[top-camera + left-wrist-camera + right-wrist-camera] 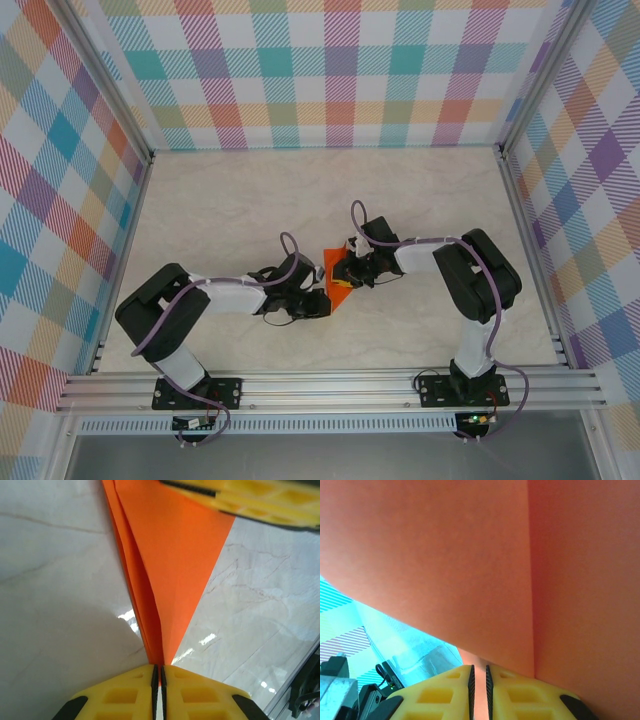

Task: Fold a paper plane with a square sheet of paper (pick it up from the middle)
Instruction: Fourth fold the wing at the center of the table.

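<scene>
The orange sheet of paper [338,283] is folded into a long pointed wedge with layered creases and is on the table between both arms. In the left wrist view the paper [170,555] tapers down to a tip, and my left gripper [160,672] is slightly open at that tip. A yellow finger of the right gripper [250,500] crosses the paper's wide end. In the right wrist view the paper [470,565] is close in front of the camera with a vertical crease, and my right gripper [480,672] is slightly open at its lower edge. From above, the left gripper [318,300] and right gripper [350,272] nearly meet.
The pale marble tabletop [250,200] stretches out on all sides of the grippers. Checked walls [330,70] close off the back and both sides. An aluminium rail [330,385] runs along the near edge by the arm bases.
</scene>
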You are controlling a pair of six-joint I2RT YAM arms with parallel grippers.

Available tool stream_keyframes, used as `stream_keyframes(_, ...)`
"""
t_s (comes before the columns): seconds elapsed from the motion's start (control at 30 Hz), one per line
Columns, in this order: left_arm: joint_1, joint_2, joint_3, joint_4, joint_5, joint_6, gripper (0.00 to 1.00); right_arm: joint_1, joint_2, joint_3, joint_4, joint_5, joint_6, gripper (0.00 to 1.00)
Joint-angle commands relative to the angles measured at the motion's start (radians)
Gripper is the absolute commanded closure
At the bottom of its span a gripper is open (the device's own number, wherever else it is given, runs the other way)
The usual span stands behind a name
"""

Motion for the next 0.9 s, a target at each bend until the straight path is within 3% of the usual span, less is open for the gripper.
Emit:
stream_keyframes(0.0, -0.022, -0.016, 0.004, -0.145, 0.027, 0.053, 0.87, 0.006, 0.051, -0.018, -0.101, 0.068, -0.007, 0.83)
stream_keyframes(0.13, -0.023, -0.078, 0.005, -0.163, -0.005, 0.055, 0.87, 0.006, 0.048, -0.017, -0.104, 0.071, -0.010, 0.83)
stream_keyframes(0.43, 0.018, -0.258, 0.019, -0.140, -0.217, -0.054, 0.87, 0.006, 0.053, -0.015, -0.099, 0.068, -0.006, 0.83)
stream_keyframes(0.87, 0.020, -0.049, 0.085, 0.094, -0.117, -0.093, 0.87, 0.006, 0.051, -0.018, -0.102, 0.076, 0.001, 0.83)
